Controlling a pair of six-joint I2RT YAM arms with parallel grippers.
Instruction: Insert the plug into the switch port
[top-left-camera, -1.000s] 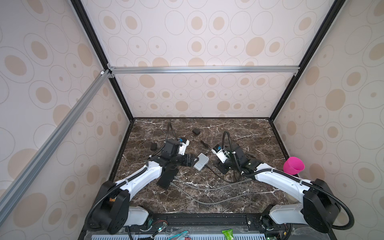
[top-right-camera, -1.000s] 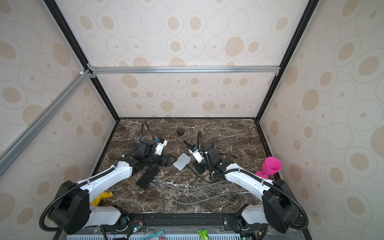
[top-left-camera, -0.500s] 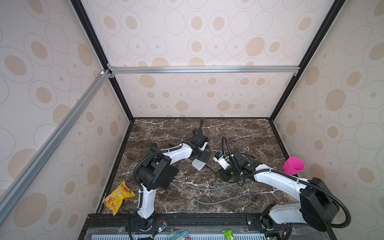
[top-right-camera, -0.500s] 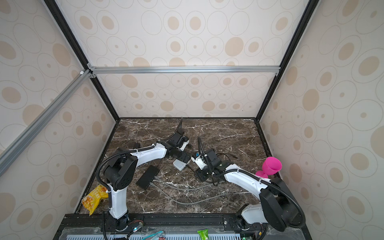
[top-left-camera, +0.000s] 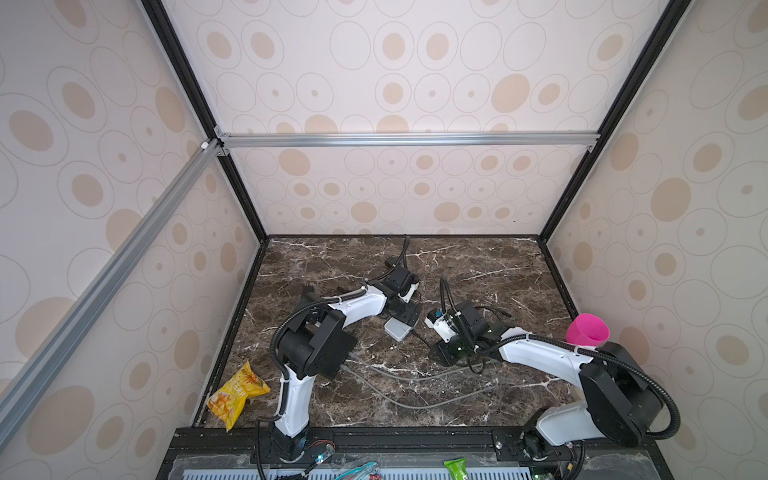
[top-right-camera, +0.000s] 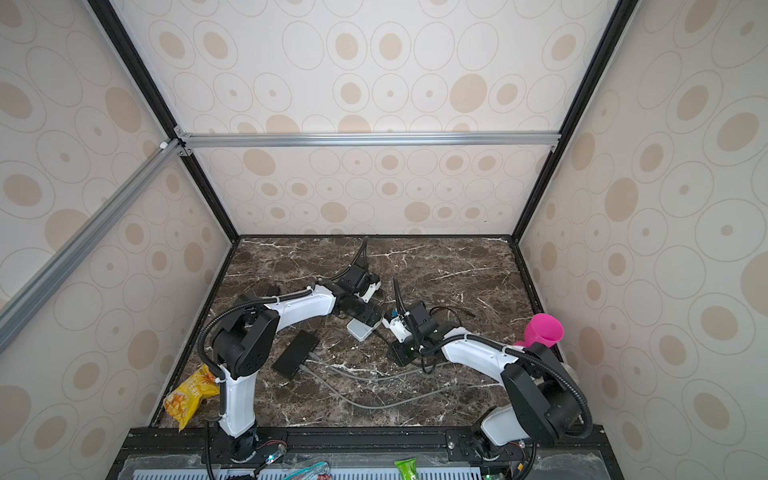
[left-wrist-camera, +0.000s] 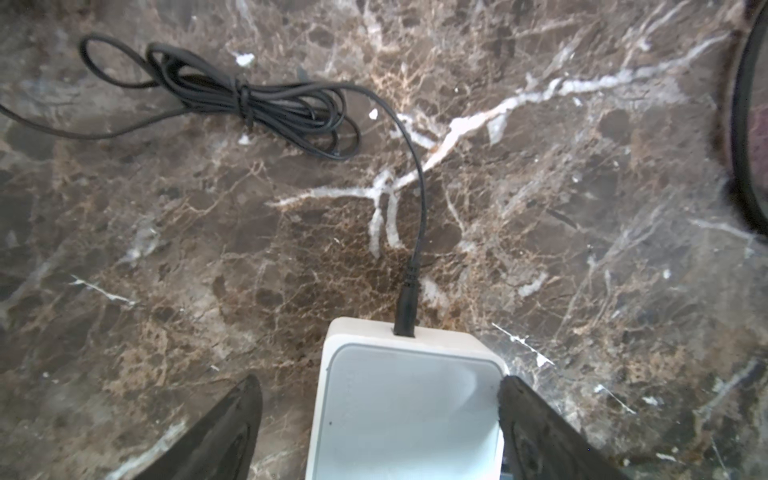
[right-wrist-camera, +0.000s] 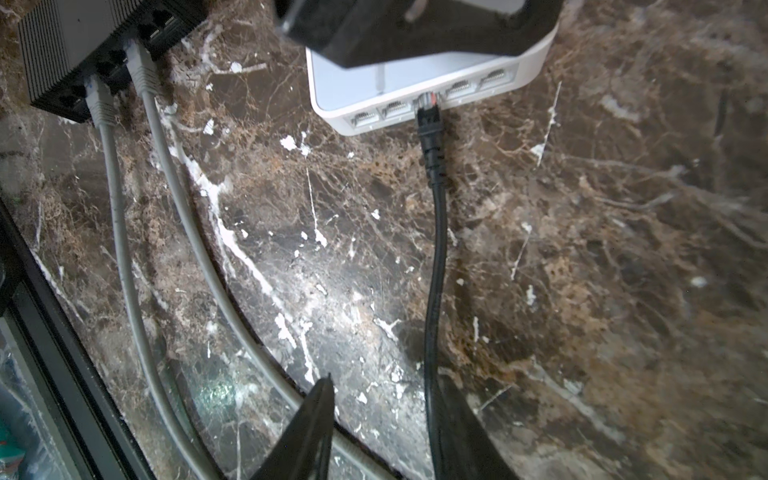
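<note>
The white switch (left-wrist-camera: 405, 411) lies mid-table, seen in both top views (top-left-camera: 398, 329) (top-right-camera: 360, 329). A black plug (right-wrist-camera: 428, 114) sits in its middle port, and its black cable (right-wrist-camera: 436, 249) trails back to my right gripper (right-wrist-camera: 384, 386). That gripper is open; the cable lies along the inside of one finger and the other finger stands well apart. My left gripper (left-wrist-camera: 377, 380) is open and straddles the switch's far end. One of its fingers touches the switch's side, the other is clear of it. In a top view the right gripper (top-left-camera: 446, 353) hovers in front of the switch.
A black switch box (right-wrist-camera: 83, 41) with two grey cables (right-wrist-camera: 124, 249) lies front left of the white one. A thin power lead (left-wrist-camera: 409, 291) is plugged into the white switch's far side, its coil (left-wrist-camera: 266, 104) beyond. A yellow snack bag (top-left-camera: 237, 392) and pink cup (top-left-camera: 588, 330) sit at the sides.
The left arm swung from the left of the white switch down over its far end. The right gripper drew back from the switch toward the front edge.
</note>
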